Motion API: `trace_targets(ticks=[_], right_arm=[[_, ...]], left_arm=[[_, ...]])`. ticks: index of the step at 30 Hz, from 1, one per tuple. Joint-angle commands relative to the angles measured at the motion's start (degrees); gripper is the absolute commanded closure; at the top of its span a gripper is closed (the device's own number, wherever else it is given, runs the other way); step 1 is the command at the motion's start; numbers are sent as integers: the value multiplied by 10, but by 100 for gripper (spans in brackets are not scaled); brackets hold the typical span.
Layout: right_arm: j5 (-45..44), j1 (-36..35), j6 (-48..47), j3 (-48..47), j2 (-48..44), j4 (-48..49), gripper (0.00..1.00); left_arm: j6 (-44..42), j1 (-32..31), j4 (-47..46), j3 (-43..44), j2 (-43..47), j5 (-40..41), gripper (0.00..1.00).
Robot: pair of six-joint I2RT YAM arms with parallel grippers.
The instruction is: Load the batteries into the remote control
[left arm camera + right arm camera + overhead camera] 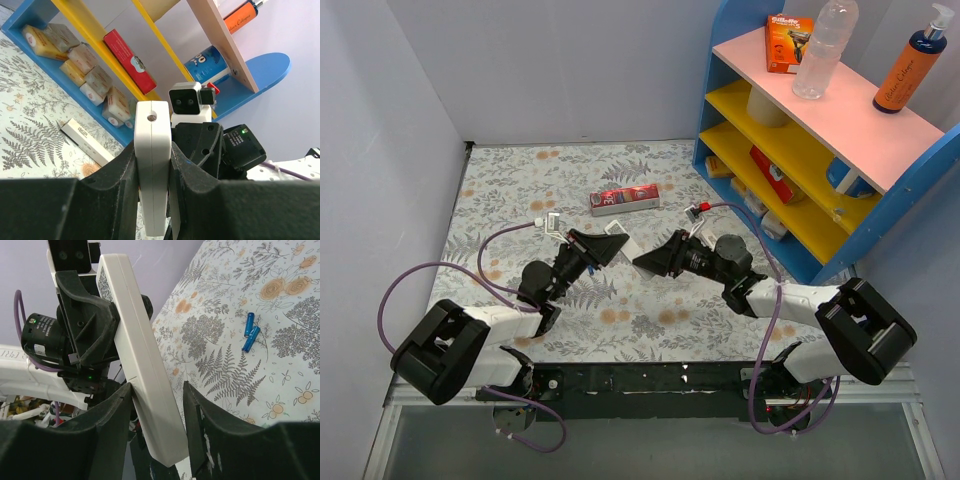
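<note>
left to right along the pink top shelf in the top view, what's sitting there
razor pack → clear bottle → orange pump bottle

"Gillette" on orange razor pack [788, 42], other labels unreadable

Top external: high at near edge, looking down across worktop [510, 185] to blue shelf [718, 90]. Wrist views: close-range, facing each other; shared: white remote control [152, 165].
</note>
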State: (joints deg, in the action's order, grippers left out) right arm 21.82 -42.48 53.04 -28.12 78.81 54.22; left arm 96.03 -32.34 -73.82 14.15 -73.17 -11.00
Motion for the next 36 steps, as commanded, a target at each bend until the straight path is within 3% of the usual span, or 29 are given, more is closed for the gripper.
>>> trace_targets(ticks=[1,4,7,21,36], right_arm=[[-1,4,29,24,2,42,58],[1,4,40,32,3,46,66],[2,4,44,42,1,39,69],[2,4,44,80,-17,-20,69],[25,4,27,55,13,-40,65]], left_arm=[[-4,-2,-116,-6,22,12,100],[-3,-2,-121,-6,22,15,100],[-6,-3,-127,-6,22,17,100],[-8,1,-141,-11,28,34,100],[-9,3,-120,-33,19,91,100]])
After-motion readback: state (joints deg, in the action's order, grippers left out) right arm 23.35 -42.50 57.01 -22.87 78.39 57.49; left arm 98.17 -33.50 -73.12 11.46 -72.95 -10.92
